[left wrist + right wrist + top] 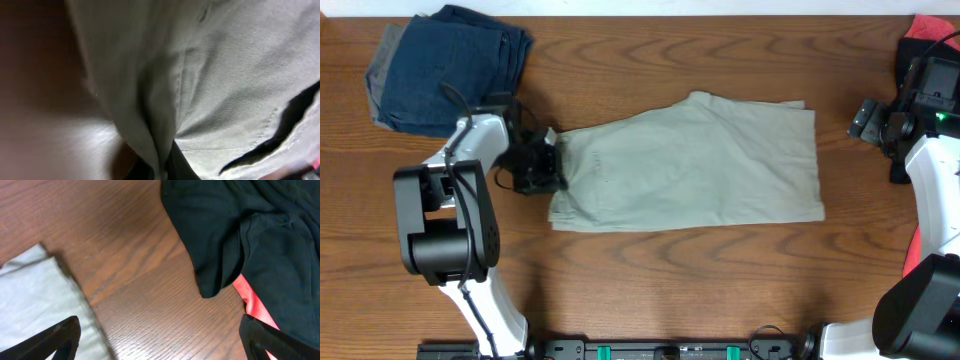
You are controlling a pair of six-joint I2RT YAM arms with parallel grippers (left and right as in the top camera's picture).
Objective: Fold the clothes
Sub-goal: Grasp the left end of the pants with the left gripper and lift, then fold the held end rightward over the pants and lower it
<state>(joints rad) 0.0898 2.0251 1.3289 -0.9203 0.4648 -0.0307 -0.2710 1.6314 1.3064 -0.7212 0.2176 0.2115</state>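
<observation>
Overhead: light khaki-beige cotton shorts (690, 165) lie flat at the middle of the brown wood-grain table (670, 290), long axis left-right. Left gripper (542, 165) sits at their left end. Its wrist view shows fabric gathered into a ridge running into the jaws, so it is pinching cloth. Right gripper (165, 347) is spread and empty, off the right hem, beside a black garment (240, 225). Judgement: the left end folds over rightward. Lift only enough to clear, carry level, match edges at the hem, and watch for the under-layer dragging.
</observation>
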